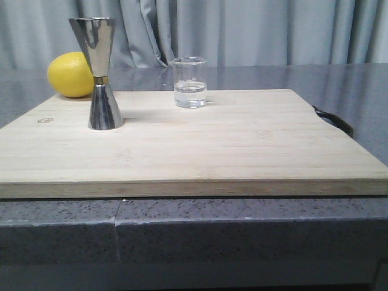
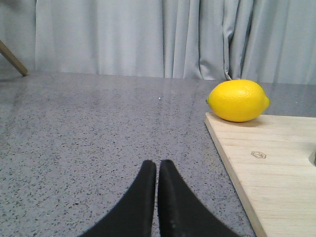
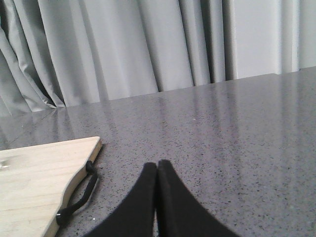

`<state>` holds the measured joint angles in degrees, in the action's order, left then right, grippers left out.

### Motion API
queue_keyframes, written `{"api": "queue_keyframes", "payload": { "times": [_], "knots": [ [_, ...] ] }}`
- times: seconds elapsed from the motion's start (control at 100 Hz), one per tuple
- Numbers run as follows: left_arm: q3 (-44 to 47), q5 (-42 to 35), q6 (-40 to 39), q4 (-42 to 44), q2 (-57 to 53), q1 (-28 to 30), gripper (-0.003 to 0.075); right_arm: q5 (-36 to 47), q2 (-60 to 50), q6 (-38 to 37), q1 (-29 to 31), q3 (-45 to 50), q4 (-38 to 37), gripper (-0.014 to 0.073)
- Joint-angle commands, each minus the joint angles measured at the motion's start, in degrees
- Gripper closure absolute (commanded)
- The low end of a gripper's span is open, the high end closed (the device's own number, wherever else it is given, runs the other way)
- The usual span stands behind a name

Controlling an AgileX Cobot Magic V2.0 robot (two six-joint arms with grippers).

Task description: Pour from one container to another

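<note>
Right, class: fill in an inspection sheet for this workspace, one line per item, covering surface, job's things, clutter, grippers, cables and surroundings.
Surface: wooden cutting board on a grey speckled countertop.
Job's things: glass beaker, upright, a little clear liquid inside; steel jigger, upright, to its left; apart.
Clutter: lemon at the board's far left corner.
Grippers: left gripper and right gripper shut, holding nothing, off the board.
Cables: nothing seen; only the board's black handle loop.
Surroundings: grey curtain behind.

Left tool [image 2: 157,170] and right tool [image 3: 157,170], fingers pressed together.
</note>
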<state>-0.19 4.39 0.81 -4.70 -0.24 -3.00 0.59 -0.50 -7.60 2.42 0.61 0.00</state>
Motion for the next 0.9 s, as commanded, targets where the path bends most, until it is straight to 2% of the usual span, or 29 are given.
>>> {"api": "queue_keyframes", "payload": {
  "times": [0.0, 0.35, 0.58, 0.71, 0.89],
  "knots": [
    [0.76, -4.89, -0.15, -0.15, -1.54, -0.5, 0.0739, 4.41, -0.89, 0.56, 0.41, 1.47, 0.0, 0.0644],
    [0.76, -5.13, -0.15, -0.15, -1.54, -0.5, 0.0739, 5.04, -0.89, 0.56, 0.41, 1.47, -0.32, 0.0644],
    [-0.16, -11.46, -0.15, -0.62, -1.54, -0.5, 0.0739, 4.92, -0.89, 0.56, 0.41, 0.83, -1.99, 0.0644],
    [-4.11, -10.02, -0.15, -2.19, -1.54, -0.5, 0.0739, 1.42, -0.66, 0.56, 0.41, -2.38, -1.99, 0.0644],
    [-11.45, -5.58, -0.15, -2.19, -0.58, -0.5, 0.0739, -10.26, 1.57, 0.56, 0.41, -10.67, -4.57, 0.0644]
  ]
}}
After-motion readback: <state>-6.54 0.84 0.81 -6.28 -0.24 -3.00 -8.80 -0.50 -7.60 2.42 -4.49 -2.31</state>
